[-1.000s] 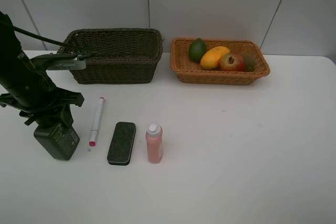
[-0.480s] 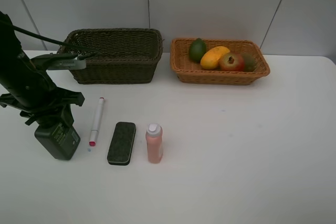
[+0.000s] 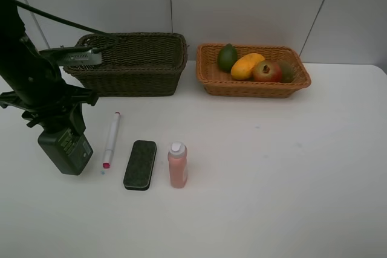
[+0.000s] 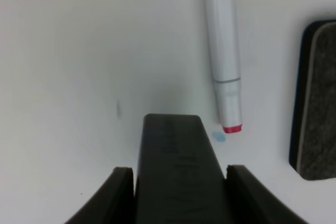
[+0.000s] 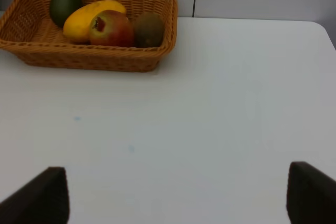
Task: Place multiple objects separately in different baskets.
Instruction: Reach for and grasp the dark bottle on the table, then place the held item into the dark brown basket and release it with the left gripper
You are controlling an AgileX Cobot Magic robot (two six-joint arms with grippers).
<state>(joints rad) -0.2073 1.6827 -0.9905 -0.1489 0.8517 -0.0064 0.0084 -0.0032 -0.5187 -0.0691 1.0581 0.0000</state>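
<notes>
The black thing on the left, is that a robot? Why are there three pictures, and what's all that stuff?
Yes, that is a robot arm, one of two. One picture looks down from a camera up high. The other two come from little cameras on the arms' wrists, so they look past the claws.

The left claw is squeezing a dark green block. The right claw is wide open and holds nothing.

On the white table a marker and a dark eraser lie flat, and a small pink bottle stands beside them. At the back are a dark basket and an orange basket. The orange one holds four fruits: an avocado, a mango, a pomegranate and a kiwi.
</notes>
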